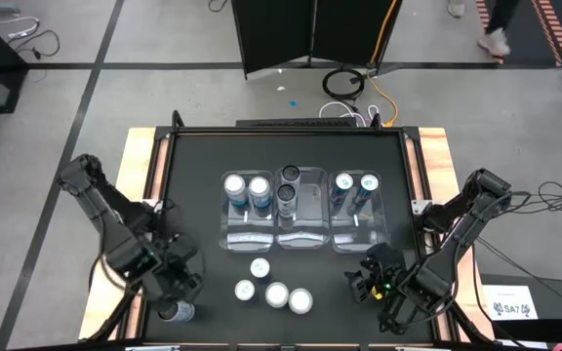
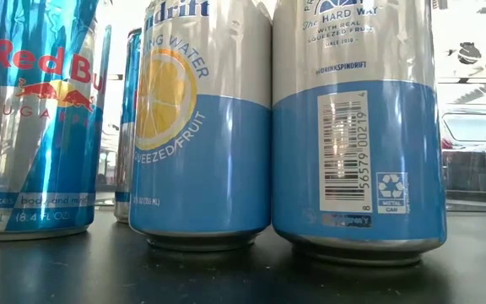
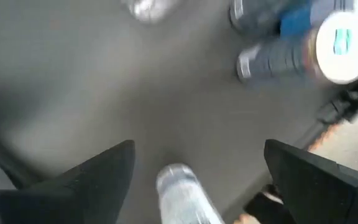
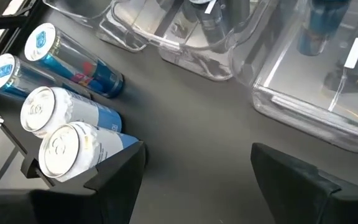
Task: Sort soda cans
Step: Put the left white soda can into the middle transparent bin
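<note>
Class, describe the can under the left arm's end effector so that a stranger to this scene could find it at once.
On the black table, look at the near left corner, well apart from the clear bins and the cluster of four cans. A lone silver-topped can stands below the left end effector, whose fingers are spread. Unlike the others, it stands alone.

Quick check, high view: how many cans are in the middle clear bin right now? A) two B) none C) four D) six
A: the middle bin holds two dark cans, one behind the other at its far end, while the left bin and the right bin each hold a side-by-side pair.
</note>
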`<state>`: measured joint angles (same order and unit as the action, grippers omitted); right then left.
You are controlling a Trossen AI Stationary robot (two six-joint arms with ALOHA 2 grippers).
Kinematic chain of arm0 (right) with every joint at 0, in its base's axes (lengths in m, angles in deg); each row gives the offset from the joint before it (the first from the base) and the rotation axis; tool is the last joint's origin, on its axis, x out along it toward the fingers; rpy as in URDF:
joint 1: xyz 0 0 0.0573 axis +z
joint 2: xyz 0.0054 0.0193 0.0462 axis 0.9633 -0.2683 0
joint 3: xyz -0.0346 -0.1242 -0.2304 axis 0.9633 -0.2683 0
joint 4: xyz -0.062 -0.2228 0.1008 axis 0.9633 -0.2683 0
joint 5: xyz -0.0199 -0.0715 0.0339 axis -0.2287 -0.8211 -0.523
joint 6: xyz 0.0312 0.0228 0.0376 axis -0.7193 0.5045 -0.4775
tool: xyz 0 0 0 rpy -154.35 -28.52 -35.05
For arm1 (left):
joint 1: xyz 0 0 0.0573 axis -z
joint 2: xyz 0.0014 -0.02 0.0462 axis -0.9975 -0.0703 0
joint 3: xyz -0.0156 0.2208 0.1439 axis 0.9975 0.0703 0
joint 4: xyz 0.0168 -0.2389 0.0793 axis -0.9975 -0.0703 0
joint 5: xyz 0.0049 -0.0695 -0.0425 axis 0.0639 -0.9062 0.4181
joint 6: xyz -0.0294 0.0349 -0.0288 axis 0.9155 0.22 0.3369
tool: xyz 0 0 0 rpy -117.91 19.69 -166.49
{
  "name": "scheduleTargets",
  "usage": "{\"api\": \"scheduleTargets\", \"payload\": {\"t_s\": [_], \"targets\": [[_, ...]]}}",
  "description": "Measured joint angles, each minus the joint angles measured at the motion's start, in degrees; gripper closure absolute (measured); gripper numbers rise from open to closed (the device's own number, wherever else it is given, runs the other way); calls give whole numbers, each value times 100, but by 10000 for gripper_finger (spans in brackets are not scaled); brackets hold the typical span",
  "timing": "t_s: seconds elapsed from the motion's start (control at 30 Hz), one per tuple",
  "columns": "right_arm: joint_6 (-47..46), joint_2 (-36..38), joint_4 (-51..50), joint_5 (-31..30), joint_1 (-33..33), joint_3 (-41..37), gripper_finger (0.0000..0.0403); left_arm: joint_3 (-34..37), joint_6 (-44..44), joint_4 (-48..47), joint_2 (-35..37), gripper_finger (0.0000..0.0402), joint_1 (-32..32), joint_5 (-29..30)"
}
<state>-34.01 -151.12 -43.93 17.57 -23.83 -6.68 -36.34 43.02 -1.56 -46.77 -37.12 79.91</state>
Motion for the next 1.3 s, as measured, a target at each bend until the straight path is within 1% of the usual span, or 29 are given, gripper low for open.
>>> {"api": "scheduleTargets", "payload": {"t_s": [0.17, 0.3, 0.37, 0.6, 0.9, 1.3], "targets": [[-16, -278, 196, 11, 3, 0, 117, 0, 978, 70, -2, 36, 632, -290], [-22, -464, 357, 92, 3, 0, 117, 0, 1602, 70, -11, 36, 998, -285], [-22, -532, 410, 99, 3, 0, 117, 0, 1773, 87, -58, 36, 1105, -263], [-216, -560, 504, 96, 3, 0, 117, -2, 1720, 410, -428, 36, 1180, -273], [-219, -560, 671, 94, 3, 0, 117, -2, 1631, 478, -848, 36, 1229, -1006], [-280, -560, 730, 92, 3, 0, 117, -2, 1625, 942, -1097, 37, 1280, -1232]]}}
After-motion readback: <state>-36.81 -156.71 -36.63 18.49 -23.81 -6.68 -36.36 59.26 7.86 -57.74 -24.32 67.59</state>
